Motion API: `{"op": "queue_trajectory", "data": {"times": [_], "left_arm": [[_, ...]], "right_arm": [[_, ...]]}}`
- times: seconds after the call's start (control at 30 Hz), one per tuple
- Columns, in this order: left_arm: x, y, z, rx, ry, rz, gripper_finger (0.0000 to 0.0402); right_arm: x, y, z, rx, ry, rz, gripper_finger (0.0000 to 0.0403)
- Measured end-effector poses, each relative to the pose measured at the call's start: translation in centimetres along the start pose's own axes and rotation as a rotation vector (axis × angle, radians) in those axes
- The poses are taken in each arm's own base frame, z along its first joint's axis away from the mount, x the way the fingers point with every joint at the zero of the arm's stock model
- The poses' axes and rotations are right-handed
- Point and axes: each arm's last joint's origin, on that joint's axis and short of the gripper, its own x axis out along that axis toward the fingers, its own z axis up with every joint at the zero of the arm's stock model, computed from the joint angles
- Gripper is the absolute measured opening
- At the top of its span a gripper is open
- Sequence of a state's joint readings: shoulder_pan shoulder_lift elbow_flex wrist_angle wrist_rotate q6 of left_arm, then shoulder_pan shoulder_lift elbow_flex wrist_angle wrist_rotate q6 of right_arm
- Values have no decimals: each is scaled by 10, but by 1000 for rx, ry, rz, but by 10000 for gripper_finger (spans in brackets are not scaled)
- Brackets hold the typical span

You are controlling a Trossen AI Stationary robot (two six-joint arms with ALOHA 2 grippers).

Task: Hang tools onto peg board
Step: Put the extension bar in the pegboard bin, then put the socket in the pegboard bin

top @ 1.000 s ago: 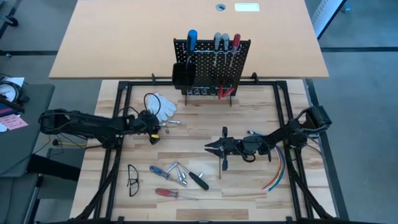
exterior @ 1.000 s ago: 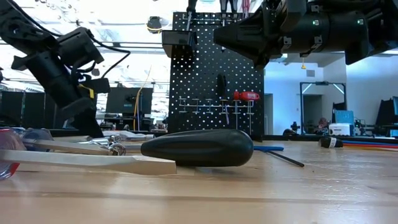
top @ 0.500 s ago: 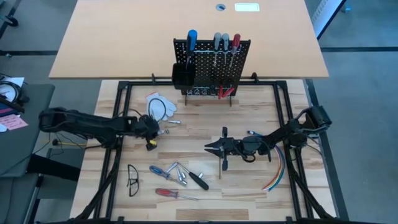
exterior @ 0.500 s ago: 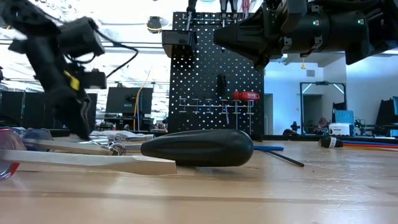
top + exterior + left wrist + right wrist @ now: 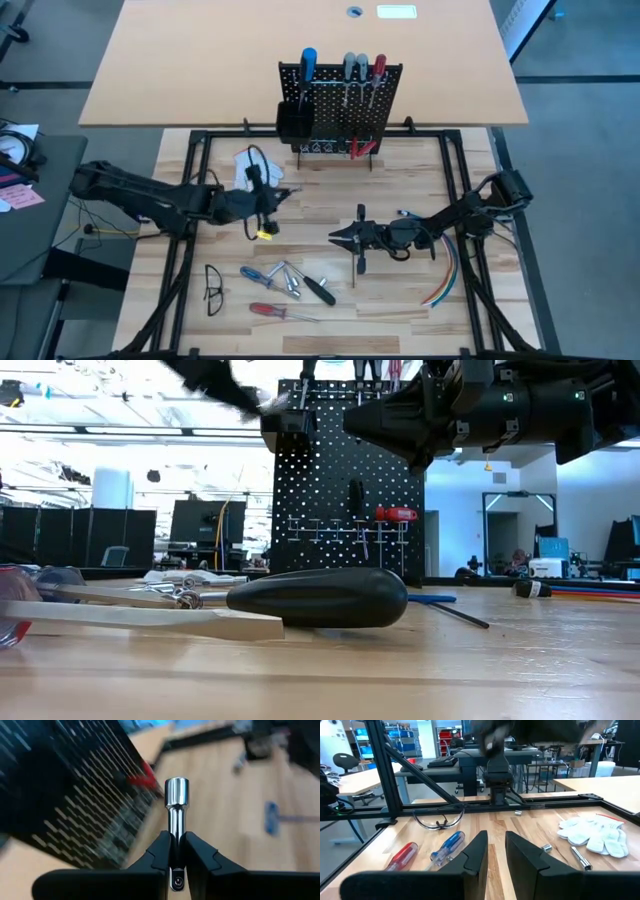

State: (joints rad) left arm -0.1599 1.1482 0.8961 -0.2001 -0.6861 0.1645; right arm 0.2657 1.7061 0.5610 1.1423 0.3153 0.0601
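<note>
The black peg board stands upright at the table's far middle. Blue, grey and red-handled tools and red pliers hang on it. My left gripper is above the table, left of centre, shut on a silver bit. More tools lie at the near left: a blue screwdriver, silver bits, a black screwdriver and a red screwdriver. My right gripper hovers at mid-table, pointing left. Its fingers stand a little apart with nothing between them. My left gripper pinches the silver bit's thin shaft between its two fingers. The bit lies along the fingers, and its wider socket head sticks out past the fingertips toward the peg board. It is lifted clear of the table.
A white glove lies on the table beside the left arm. Safety glasses lie at the near left, and a bundle of coloured cables at the near right. A dark rod-shaped tool lies under the right gripper.
My left gripper has risen from the table beside the glove. It has swung toward the table's right and far side, turning as it went. The silver bit has gone up with it, off the table. In the low view the arm has climbed to the top of the picture.
</note>
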Motion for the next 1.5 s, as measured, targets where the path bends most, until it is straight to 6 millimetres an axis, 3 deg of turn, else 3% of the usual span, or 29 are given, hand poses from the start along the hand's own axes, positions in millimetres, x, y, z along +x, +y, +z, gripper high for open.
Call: {"op": "queue_trajectory", "data": {"times": [0.23, 0.47, 0.63, 0.77, 1.07, 1.5], "left_arm": [[26, 35, 72, 161, 65, 229, 24], [53, 83, 108, 211, 253, 328, 24], [75, 104, 108, 258, 389, 354, 26], [86, 112, 95, 277, 485, 355, 32], [85, 116, 89, 271, 522, 321, 44], [81, 115, 92, 261, 490, 260, 118]], "right_arm": [[0, 0, 0, 1, 1, 0, 76], [0, 0, -2, -3, 15, -1, 76], [0, 0, -1, -4, 15, -1, 76], [0, 0, -2, -4, 15, -1, 76], [0, 0, -2, -5, 19, -1, 76], [0, 0, -2, -6, 19, -1, 76]]}}
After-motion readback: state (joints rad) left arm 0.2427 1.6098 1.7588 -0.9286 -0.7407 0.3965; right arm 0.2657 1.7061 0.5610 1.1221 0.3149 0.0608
